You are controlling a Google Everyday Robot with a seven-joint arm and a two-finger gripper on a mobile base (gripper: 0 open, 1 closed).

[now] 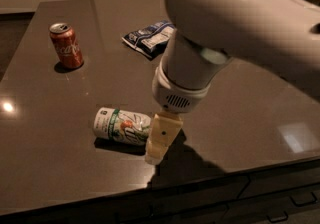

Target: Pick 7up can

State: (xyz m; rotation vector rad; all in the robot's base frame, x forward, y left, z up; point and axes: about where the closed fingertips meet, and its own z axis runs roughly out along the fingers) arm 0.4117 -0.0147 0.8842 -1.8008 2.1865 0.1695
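Gripper [155,154] hangs low over the table [50,168], just beside the right end of the 7up can [121,126]; can't tell if it's open or closed. The can lies on its side near the front edge. Red can [66,45] stands upright, well apart at back left; snack bag [149,38] lies further back. Step looks like approach, no grasp yet. Next move likely needs lining up across the can's body, then closing on it.
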